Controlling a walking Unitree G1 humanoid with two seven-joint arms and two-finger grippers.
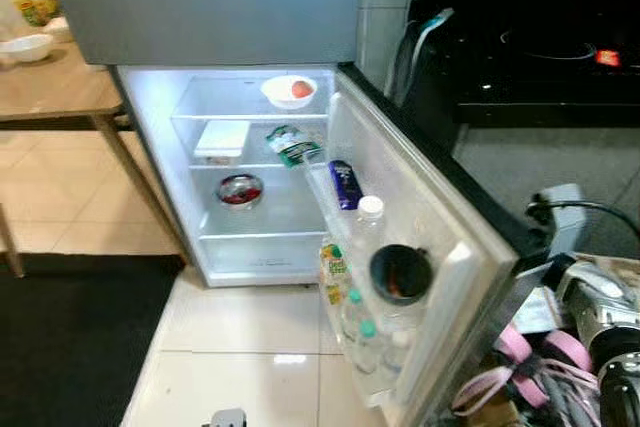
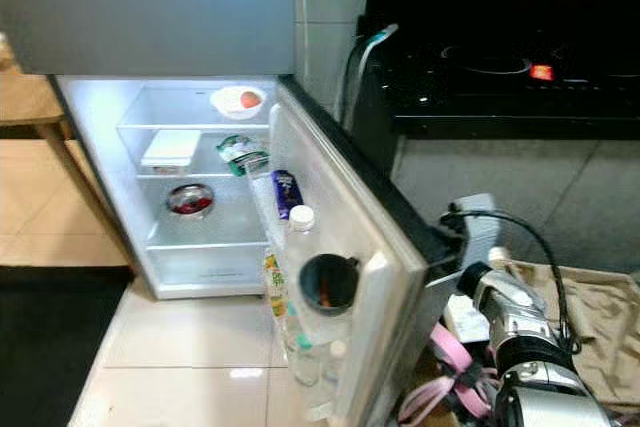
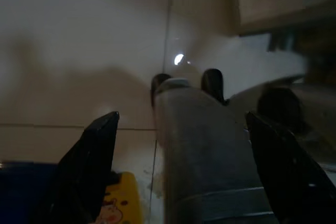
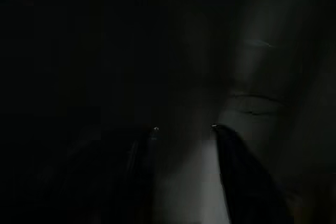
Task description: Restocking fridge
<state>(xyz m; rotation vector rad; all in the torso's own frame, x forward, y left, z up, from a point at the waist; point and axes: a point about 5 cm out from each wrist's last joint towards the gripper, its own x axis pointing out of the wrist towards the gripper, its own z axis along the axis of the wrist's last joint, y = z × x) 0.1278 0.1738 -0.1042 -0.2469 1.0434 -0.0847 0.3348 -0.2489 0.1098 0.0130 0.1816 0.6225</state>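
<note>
**Grey base leg stands below spread jaws, fridge open ahead**

The left gripper (image 3: 178, 145) hangs low over the floor tiles, its jaws spread wide with a grey wheeled base leg below them, apparently untouched. It looks rigid, smooth and probably slippery. Its long axis runs along the jaws, wheeled end pointing away. The right gripper (image 4: 181, 140) sits in darkness, jaws slightly apart. Farther off, the fridge (image 1: 250, 172) stands open, its door (image 1: 420, 237) shelves crowded with bottles.

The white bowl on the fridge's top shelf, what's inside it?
The white bowl holds one round reddish-orange thing, perhaps a fruit. Its rim hides the bottom, so anything beneath it cannot be seen.
</note>
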